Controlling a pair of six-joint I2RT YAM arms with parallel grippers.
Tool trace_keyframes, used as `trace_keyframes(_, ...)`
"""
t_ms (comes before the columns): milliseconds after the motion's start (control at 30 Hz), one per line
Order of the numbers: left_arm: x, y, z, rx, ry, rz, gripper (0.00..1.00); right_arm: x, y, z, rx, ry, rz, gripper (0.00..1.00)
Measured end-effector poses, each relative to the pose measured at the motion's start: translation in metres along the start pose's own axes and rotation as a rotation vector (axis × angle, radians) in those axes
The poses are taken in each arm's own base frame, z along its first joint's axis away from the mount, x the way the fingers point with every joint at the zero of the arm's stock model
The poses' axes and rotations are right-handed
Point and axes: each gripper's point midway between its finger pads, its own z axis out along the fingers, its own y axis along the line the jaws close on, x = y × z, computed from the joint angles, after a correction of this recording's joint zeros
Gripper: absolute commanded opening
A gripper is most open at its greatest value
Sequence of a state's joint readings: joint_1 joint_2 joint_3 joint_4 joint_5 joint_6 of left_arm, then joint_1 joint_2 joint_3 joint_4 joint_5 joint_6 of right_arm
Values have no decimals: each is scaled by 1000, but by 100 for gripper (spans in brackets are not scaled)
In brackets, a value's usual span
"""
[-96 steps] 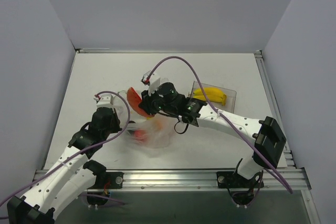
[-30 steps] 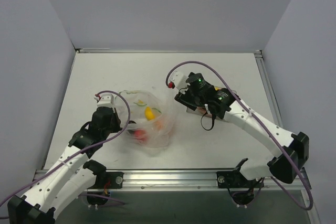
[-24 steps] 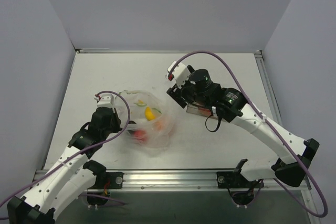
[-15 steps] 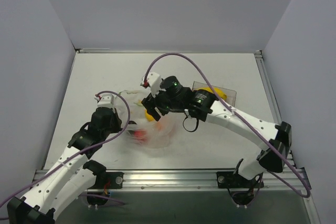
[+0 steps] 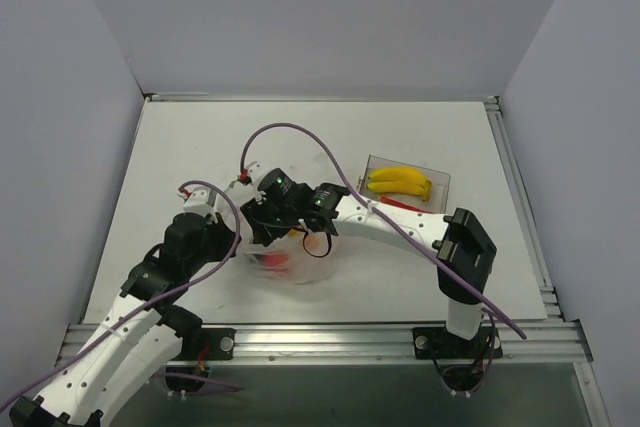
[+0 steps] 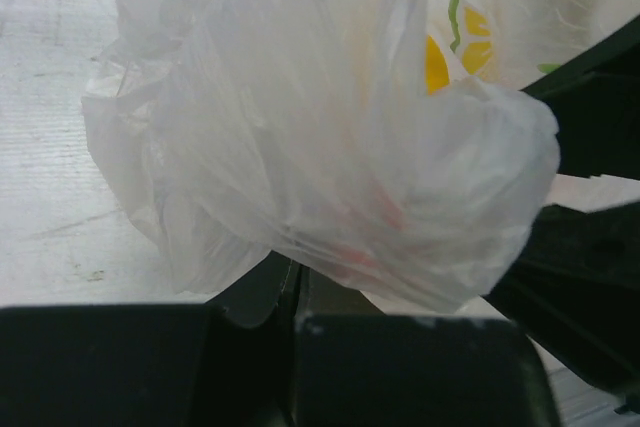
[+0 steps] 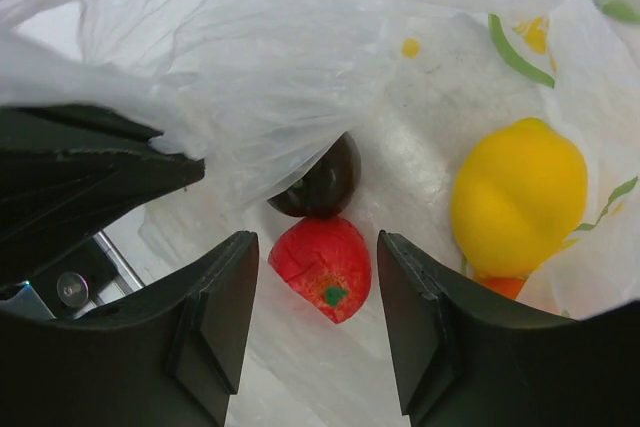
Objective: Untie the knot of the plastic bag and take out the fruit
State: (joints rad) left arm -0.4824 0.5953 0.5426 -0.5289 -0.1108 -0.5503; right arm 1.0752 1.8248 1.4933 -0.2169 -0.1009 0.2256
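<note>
Plastic bag (image 6: 300, 147), edge clamped in left gripper (image 6: 297, 297) to hold its mouth open; right gripper (image 7: 318, 247), half-spread, empty, straddling red fruit (image 7: 325, 269) inside.

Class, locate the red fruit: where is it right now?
In the right wrist view, the red fruit lies inside the plastic bag, between the fingers of the open right gripper, just below the dark ball and left of the yellow fruit.

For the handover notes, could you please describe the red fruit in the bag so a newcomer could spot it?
Find the whitish plastic bag on the table. Inside it, the open fingers of the right tool flank the red fruit. It is the only red piece, with a small green mark, beside a dark ball and apart from a yellow one.
</note>
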Motion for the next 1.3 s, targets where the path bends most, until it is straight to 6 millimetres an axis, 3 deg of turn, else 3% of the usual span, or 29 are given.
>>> trace_keyframes(200,15,-3,-1,27,52,-40,0,22,-3,13,18,42,86,49)
trace_keyframes(533,24,-5,1,32,102,-62,0,72,0,30,9,184,190,71)
trace_keyframes(767,27,-5,1,30,115,-62,0,97,2,34,0,281,215,73)
trace_keyframes(867,28,-5,1,28,119,-62,0,107,3,38,2,314,220,62)
trace_keyframes(1000,28,-4,2,26,122,-61,0,108,6,41,-10,323,224,23)
trace_keyframes(1033,28,-4,2,25,122,-61,0,108,7,41,-10,323,222,19)
trace_keyframes(1200,27,-2,3,14,116,-46,0,104,2,41,9,308,197,3)
trace_keyframes(1300,23,2,5,-8,106,-10,0,94,-3,36,32,268,170,0)
